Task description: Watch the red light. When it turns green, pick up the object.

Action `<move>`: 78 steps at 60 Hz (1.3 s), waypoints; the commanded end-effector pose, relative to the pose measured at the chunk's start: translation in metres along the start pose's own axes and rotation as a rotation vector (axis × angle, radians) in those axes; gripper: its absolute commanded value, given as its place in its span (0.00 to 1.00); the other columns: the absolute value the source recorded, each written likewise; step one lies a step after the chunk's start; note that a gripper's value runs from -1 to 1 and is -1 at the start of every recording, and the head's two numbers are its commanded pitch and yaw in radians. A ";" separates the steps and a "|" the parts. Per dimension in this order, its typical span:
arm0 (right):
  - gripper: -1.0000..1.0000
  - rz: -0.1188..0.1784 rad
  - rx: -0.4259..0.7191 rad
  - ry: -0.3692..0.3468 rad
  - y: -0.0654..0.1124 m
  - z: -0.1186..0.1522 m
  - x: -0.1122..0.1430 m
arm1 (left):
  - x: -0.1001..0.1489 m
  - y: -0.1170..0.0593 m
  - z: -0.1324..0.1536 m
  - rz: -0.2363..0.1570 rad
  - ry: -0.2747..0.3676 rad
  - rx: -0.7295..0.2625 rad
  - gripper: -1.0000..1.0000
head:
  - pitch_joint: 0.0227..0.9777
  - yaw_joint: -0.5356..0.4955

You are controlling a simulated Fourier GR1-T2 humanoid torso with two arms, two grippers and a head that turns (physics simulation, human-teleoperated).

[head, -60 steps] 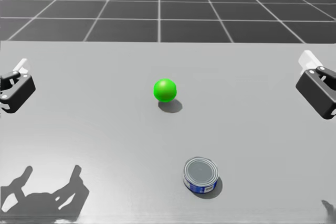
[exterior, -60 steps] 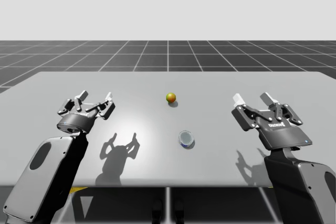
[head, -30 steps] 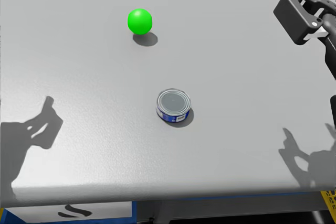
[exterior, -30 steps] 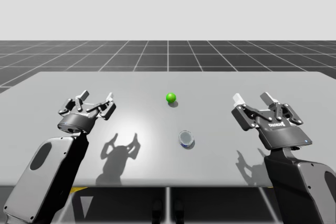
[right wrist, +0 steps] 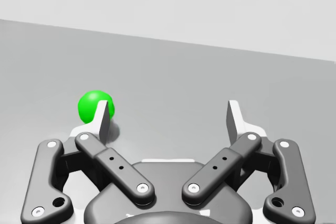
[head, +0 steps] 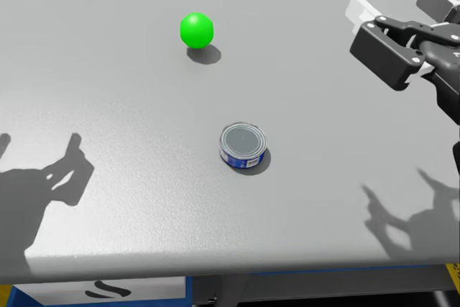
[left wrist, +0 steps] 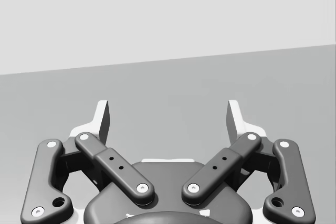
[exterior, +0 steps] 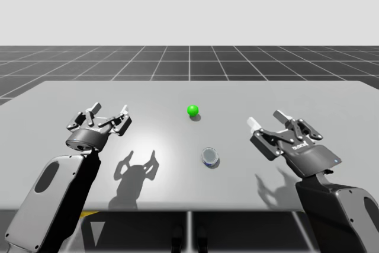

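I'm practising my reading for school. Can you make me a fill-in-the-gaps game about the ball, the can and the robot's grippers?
1. The ball on the table glows ____.
2. Of my left gripper and my right gripper, the round can stands closer to the ____ one.
3. Both grippers have their fingers ____ and hold nothing.

Missing words: green; right; open.

a plain grey worktop carries two things: a green ball near its middle, and a short round can with a blue side, standing upright at five o'clock from the ball, well apart.
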 end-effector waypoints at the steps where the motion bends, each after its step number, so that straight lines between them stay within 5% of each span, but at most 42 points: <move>1: 0.00 -0.008 0.142 0.102 0.013 0.007 -0.009 | -0.001 0.000 0.000 -0.003 0.002 -0.003 0.00 | 0.91 0.41; 8: 0.00 -0.009 0.230 0.160 0.018 0.013 -0.020 | -0.001 -0.001 0.000 -0.005 0.002 -0.003 0.00 | 0.91 0.40; 22: 0.00 0.086 0.397 0.240 0.033 0.029 -0.048 | -0.002 -0.002 0.000 -0.008 0.003 -0.006 0.00 | 0.90 0.40; 28: 0.00 0.080 0.448 0.273 0.042 0.028 -0.063 | -0.002 -0.002 0.000 -0.008 0.003 -0.006 0.00 | 0.90 0.40; 32: 0.00 0.059 0.459 0.301 0.047 0.025 -0.072 | -0.002 -0.002 0.000 -0.008 0.003 -0.006 0.00 | 0.90 0.40; 50: 0.00 0.059 0.469 0.389 0.062 0.007 -0.098 | -0.002 -0.002 0.000 -0.008 0.003 -0.006 0.00 | 0.91 0.40; 60: 0.00 0.110 0.426 0.414 0.069 -0.008 -0.112 | -0.002 -0.002 0.000 -0.008 0.003 -0.006 0.00 | 0.91 0.41; 78: 0.00 0.150 0.388 0.453 0.076 -0.030 -0.128 | -0.002 -0.002 0.000 -0.008 0.003 -0.006 0.00 | 0.91 0.41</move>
